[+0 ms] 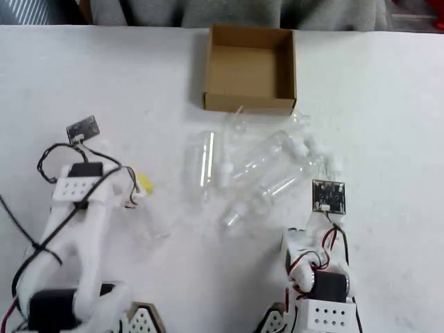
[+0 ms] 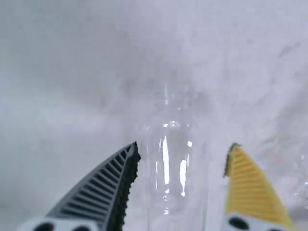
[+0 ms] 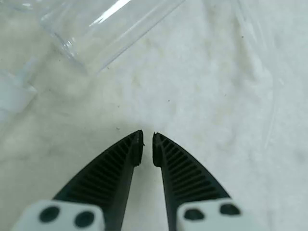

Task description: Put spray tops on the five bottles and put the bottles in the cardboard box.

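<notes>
Plastic bottle (image 2: 171, 163): sitting between the fingers of the left gripper (image 2: 183, 147), on the table's left half.
Left gripper: holding its fingers apart, straddling that bottle.
Right gripper (image 3: 147, 144): pressing its fingers together on nothing.
Cardboard box (image 1: 250, 104): sitting at the table's far edge, other bottles (image 1: 267, 163) lying just before it.

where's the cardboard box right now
In the high view the cardboard box sits at the far middle of the table, just beyond the cluster of clear bottles.

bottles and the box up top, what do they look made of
The bottles: clear, glossy plastic by the look; the table shows through them and bright streaks run along their sides. Glass cannot be ruled out. The cardboard box: plain brown card, matte, no shine.
</notes>
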Tool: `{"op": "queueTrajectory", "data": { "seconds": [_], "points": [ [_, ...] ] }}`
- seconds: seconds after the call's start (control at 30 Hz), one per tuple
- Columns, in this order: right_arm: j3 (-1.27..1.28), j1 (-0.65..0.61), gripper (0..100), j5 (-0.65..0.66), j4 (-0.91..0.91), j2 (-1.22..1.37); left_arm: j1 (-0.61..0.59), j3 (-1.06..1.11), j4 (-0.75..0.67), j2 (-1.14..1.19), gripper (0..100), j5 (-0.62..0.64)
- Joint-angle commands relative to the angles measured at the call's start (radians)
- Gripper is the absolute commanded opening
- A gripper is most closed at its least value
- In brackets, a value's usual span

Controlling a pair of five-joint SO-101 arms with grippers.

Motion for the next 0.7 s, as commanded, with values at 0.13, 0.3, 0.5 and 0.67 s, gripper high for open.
{"op": "queueTrajectory", "data": {
  "seconds": [0.13, 0.3, 0.5, 0.67],
  "points": [
    [0.009, 0.010, 1.7, -0.003, 0.005, -0.005, -0.002, -0.199, 0.120, 0.249, 35, 0.032],
    [0.009, 0.010, 1.7, -0.003, 0.005, -0.005, -0.002, -0.216, 0.069, 0.323, 25, 0.034],
    [0.009, 0.010, 1.7, -0.003, 0.005, -0.005, 0.027, -0.212, 0.055, 0.346, 14, 0.029],
    [0.009, 0.010, 1.7, -0.003, 0.005, -0.005, 0.065, -0.210, 0.054, 0.343, 20, 0.026]
  ]
}}
